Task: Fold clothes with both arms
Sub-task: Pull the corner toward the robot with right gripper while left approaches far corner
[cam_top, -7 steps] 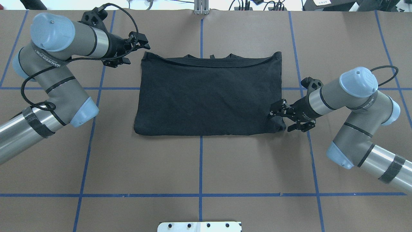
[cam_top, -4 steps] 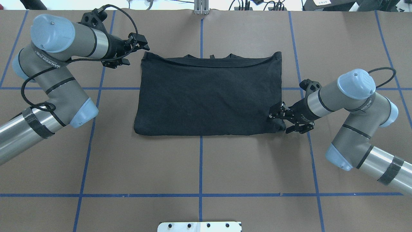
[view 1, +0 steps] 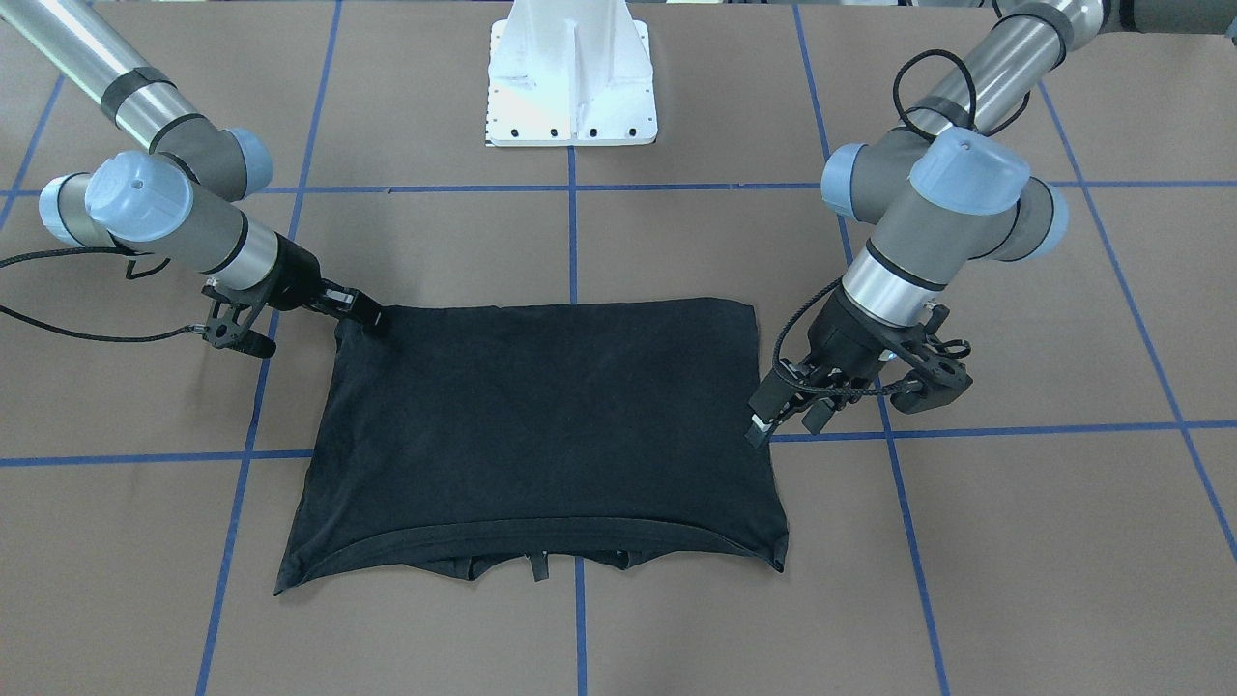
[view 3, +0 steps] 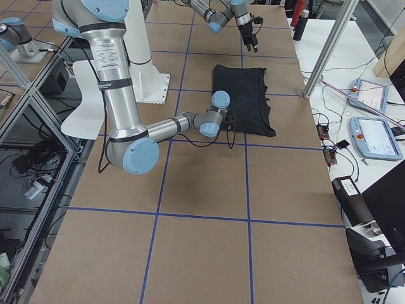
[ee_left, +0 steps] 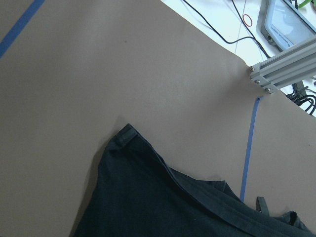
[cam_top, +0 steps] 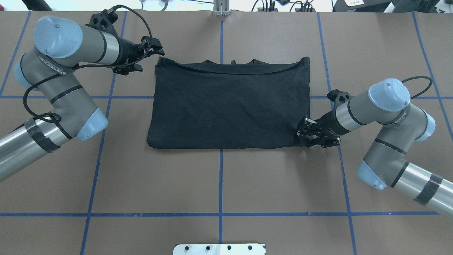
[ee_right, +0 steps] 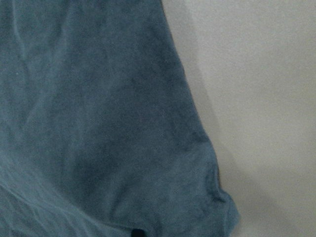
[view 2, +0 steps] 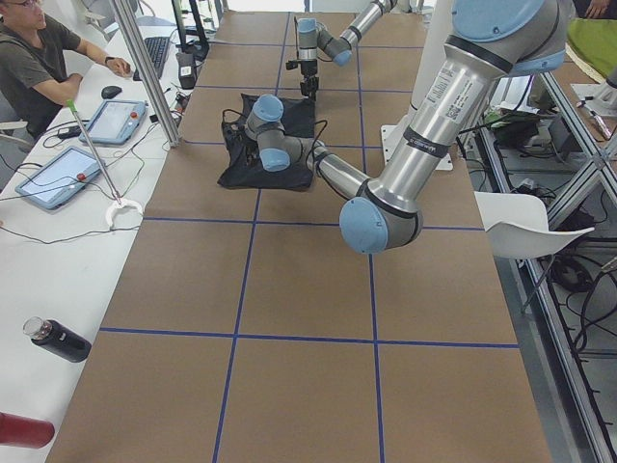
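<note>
Diffuse, even overhead light; shadows on the matte brown table cover (cam_top: 269, 184) are faint and soft-edged. The black cotton T-shirt (cam_top: 226, 106) renders almost without detail. The right wrist view is blurred, pale and blue-tinted. Specular streaks mark the grey metal tubular right arm (view 1: 68, 43), upper left of the front-facing view.

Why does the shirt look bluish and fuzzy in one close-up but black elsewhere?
Right wrist view: the shirt fills most of the frame, soft and washed blue-grey, likely from closeness. Overhead view: crisp, evenly lit, black. Left wrist view: sharp too.
</note>
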Robot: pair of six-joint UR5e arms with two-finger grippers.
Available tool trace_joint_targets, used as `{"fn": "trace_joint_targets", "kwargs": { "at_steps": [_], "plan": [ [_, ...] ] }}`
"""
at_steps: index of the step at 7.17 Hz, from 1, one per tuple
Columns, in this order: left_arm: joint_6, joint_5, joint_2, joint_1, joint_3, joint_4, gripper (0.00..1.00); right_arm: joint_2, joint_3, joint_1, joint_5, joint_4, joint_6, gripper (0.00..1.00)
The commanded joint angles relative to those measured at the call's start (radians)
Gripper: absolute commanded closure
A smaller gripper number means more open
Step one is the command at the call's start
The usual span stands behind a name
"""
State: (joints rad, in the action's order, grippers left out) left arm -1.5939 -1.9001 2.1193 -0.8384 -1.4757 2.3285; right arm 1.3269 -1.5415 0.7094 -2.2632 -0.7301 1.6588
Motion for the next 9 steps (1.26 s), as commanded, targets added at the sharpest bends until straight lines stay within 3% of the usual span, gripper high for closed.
{"fn": "trace_joint_targets", "kwargs": {
  "at_steps": [1, 3, 5, 9],
  "plan": [
    [0.000, -0.001, 0.001, 0.001, -0.002, 0.000, 0.00, 0.006, -0.026, 0.005, -0.042, 0.011, -0.010, 1.00],
    [0.000, -0.001, 0.001, -0.001, -0.003, -0.001, 0.00, 0.040, -0.134, -0.002, -0.128, 0.011, -0.007, 1.00],
    [0.000, -0.001, 0.001, -0.001, -0.008, -0.001, 0.00, 0.057, -0.262, -0.094, -0.209, 0.008, 0.007, 1.00],
    [0.000, -0.002, 0.001, 0.001, -0.012, -0.001, 0.00, 0.014, -0.285, -0.283, -0.228, 0.012, 0.051, 1.00]
  ]
}}
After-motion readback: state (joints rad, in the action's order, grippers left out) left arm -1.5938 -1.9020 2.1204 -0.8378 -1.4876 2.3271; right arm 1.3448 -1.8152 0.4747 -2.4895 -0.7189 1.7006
